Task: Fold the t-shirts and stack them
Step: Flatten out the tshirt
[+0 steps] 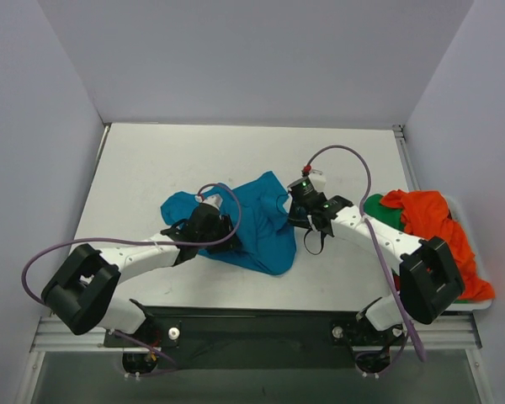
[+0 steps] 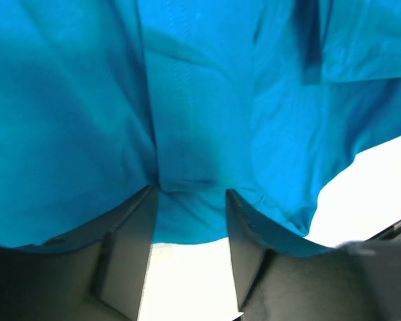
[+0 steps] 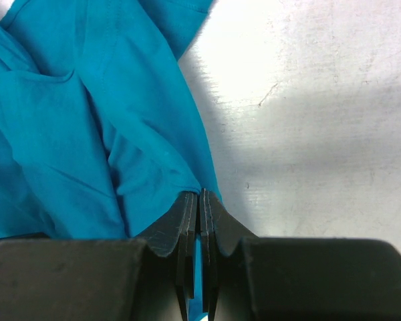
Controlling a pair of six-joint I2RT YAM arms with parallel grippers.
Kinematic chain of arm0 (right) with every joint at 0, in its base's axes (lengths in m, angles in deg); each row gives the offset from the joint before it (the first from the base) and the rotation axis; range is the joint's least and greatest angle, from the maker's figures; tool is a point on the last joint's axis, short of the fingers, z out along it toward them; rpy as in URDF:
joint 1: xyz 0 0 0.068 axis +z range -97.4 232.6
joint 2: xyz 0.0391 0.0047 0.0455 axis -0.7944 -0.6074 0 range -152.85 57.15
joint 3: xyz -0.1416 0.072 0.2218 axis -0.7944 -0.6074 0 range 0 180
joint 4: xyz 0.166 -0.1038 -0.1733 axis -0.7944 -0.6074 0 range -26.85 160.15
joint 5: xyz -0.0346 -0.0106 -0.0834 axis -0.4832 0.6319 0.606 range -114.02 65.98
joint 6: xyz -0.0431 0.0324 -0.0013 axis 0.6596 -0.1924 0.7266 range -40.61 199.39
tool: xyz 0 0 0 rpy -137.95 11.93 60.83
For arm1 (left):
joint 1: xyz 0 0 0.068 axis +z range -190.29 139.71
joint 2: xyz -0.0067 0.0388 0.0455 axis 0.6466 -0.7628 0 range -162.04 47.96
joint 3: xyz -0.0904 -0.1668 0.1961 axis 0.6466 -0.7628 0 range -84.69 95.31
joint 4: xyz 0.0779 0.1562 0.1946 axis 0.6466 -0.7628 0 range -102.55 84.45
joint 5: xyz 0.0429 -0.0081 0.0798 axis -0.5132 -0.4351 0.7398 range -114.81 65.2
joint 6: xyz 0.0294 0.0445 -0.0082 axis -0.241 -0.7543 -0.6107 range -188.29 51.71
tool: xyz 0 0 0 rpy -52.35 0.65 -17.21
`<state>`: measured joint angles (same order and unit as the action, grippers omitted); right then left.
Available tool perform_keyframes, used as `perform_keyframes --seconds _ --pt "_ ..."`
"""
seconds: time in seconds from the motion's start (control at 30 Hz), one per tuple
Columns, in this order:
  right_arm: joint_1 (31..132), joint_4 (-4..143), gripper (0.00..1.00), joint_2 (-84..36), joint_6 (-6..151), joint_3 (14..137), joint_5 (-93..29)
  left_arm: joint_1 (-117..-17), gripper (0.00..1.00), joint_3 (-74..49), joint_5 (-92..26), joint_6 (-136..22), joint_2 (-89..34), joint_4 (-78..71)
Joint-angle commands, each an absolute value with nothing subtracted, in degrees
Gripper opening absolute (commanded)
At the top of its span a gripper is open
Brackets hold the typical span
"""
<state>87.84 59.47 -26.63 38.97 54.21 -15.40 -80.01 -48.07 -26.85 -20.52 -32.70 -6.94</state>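
Teal t-shirt [image 1: 257,229] crumpled at centre of bench [image 1: 151,160], between arms. Right jaws pressed together, pinching its right edge (likely anchor for spreading flat). Left jaws spread, tips against cloth, gripping nothing. Orange-red t-shirt [image 1: 433,223] heaped at right edge.

A: The teal-blue t-shirt [image 1: 257,227], what is it like?
B: Soft matt cloth, creased, with fine stitching along the seams. The orange-red t-shirt [image 1: 438,223] at three o'clock and the green t-shirt [image 1: 375,207] look like the same matt cloth.
A: And the table [image 1: 194,160]?
B: Smooth and pale, a faint sheen, small scuffs. The right gripper [image 3: 199,195] has matt black fingers [image 3: 220,221], plastic by the look. The left arm [image 1: 143,257] has a smooth white shell.
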Motion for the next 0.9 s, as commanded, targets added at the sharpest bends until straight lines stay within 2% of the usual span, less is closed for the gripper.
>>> perform_keyframes --seconds 0.0,0.23,0.43,0.63,0.73,0.77,0.87 --pt "87.40 58.72 0.00 -24.58 38.52 53.17 -13.39 -80.45 0.53 -46.47 -27.53 -20.74 -33.25 -3.17" --pt "87.14 59.34 0.00 -24.58 38.35 52.29 -13.74 -80.72 0.47 -43.74 -25.24 -20.92 -36.32 -8.36" --pt "87.05 59.69 0.00 -24.41 38.44 52.20 -14.53 -80.89 0.60 -44.00 -24.36 -21.09 -38.78 -6.43" --pt "86.79 59.78 0.00 -24.23 38.61 51.85 -14.71 -80.98 0.63 -44.53 -24.80 -20.92 -39.14 -4.06" --pt "86.61 59.78 0.00 -24.06 38.52 51.76 -14.71 -81.16 0.56 -44.97 -26.28 -20.92 -38.79 -1.95" --pt "86.44 59.87 0.00 -24.14 38.61 51.85 -14.71 -81.16 0.51 -44.71 -26.47 -20.83 -38.79 -1.51" --pt "86.17 59.87 0.00 -23.71 38.52 51.59 -14.71 -81.42 0.48 -44.35 -27.27 -20.92 -38.79 -0.90"
